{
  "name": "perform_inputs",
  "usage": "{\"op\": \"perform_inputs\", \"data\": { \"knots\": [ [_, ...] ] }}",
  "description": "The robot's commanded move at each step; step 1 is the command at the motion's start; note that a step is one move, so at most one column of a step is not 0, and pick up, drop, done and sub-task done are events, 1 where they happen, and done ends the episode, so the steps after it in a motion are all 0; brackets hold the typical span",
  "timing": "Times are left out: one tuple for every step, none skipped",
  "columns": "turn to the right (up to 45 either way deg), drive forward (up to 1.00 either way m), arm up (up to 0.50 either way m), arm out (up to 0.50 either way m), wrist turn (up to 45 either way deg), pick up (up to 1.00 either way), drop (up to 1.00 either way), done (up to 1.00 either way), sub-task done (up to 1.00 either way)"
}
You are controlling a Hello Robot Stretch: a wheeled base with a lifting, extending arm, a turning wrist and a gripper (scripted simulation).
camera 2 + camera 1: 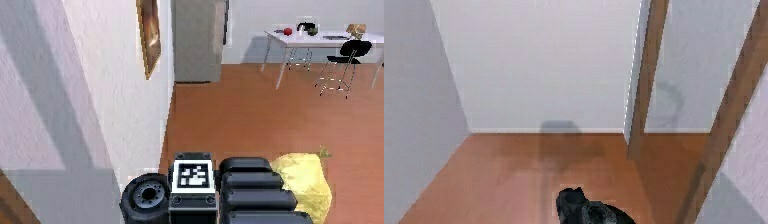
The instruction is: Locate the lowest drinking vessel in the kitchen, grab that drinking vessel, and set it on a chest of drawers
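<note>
White wall (pixel 534 60) ahead, door frame (pixel 646 80) beside; end effector (pixel 148 198), table (pixel 283 38), chairs (pixel 346 52) beyond

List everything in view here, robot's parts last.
door frame: one, brown wood, forward view's right
framed picture: one, brown frame, white wall, arm side view's left
tall unit: one, grey, arm side view's back
table: one, white, upper right, small things on it
chairs: more than one, black, by the table
lump: one, yellow, floor, lower right
robot base: dark, forward view's bottom
arm: dark, arm side view's bottom edge
hand: dark, left of arm's marker; holding anything: cannot tell
</note>
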Motion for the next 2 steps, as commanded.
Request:
{"op": "perform_inputs", "data": {
  "knots": [
    [0.0, 1.0, 0.0, 0.0, 0.0, 0.0, 0.0, 0.0, 0.0],
    [45.0, 0.0, 0.0, 0.0, 0.0, 0.0, 0.0, 0.0, 0.0]
  ]
}}
